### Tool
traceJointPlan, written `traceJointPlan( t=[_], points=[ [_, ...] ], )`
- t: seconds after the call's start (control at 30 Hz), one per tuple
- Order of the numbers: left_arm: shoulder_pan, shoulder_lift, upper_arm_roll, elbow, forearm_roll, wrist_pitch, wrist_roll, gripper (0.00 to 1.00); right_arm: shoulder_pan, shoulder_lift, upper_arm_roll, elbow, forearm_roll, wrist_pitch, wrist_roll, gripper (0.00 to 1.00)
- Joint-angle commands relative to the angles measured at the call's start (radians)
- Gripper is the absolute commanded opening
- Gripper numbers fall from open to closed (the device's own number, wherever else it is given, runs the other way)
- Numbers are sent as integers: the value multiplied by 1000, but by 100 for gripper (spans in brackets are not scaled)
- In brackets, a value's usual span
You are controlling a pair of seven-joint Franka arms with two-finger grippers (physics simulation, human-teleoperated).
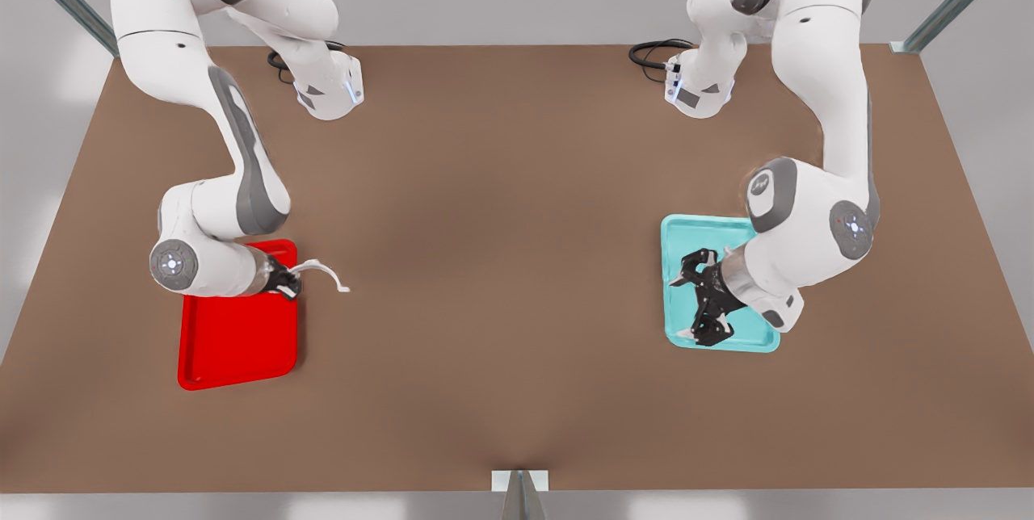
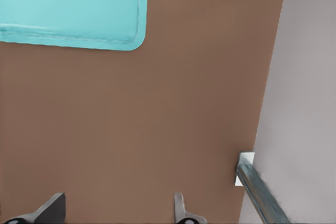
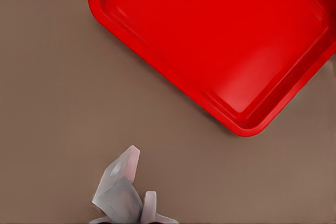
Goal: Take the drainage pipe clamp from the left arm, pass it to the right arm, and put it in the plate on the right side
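My right gripper (image 1: 292,281) has its fingers closed on the drainage pipe clamp (image 1: 321,270), whose arch juts past the plate (image 1: 234,342) edge out over the worktop (image 1: 501,262), so the plate lies just behind the fingers. The clamp looks airborne, as far as I can tell. My left gripper (image 1: 701,294) waits spread wide above the teal tray (image 1: 687,233) (well apart).

Two white jointed arms (image 1: 242,148) (image 1: 816,84), grey joint caps, black grippers, black cables at bases are seen
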Motion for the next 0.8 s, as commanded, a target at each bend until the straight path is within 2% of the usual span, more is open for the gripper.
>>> traceJointPlan(
  t=[0.0, 0.03, 0.07, 0.1, 0.17, 0.23, 0.47, 0.5, 0.53, 0.57, 0.63, 0.7, 0.77],
  points=[
    [84, -4, 8, 1, 97, -250, 1229, 100, -84, 9, 1, -42, -16, 94, -579, 21],
    [134, -46, 10, 1, 164, -264, 1474, 100, -122, 35, -2, -42, -21, 121, -658, 21],
    [131, -137, 18, -21, 256, -300, 1561, 100, -161, 70, -4, -39, -60, 147, -687, 21],
    [127, -253, 28, -110, 270, -306, 1569, 100, -205, 107, -6, -37, -65, 202, -777, 21],
    [119, -346, 30, -185, 282, -281, 1521, 100, -248, 156, -15, -29, -94, 268, -889, 21],
    [119, -382, 31, -182, 287, -283, 1543, 100, -251, 171, -16, -23, -96, 268, -908, 21],
    [119, -357, 31, -165, 287, -313, 1587, 100, -271, 228, -32, -23, -145, 296, -958, 21],
    [119, -357, 30, -165, 286, -313, 1586, 100, -270, 228, -32, -25, -163, 294, -958, 76],
    [119, -359, 28, -165, 286, -313, 1586, 100, -270, 228, -32, -25, -163, 294, -958, 97],
    [119, -359, 28, -165, 286, -315, 1586, 100, -270, 228, -32, -25, -163, 293, -958, 100],
    [119, -360, 30, -165, 286, -315, 1586, 100, -268, 214, -18, -22, -188, 286, -957, 100],
    [121, -360, 30, -165, 286, -315, 1586, 100, -265, 110, 56, 49, -188, 182, -943, 100],
    [121, -363, 30, -165, 286, -324, 1587, 100, -265, -42, 183, 135, -189, 40, -942, 100]
  ],
)
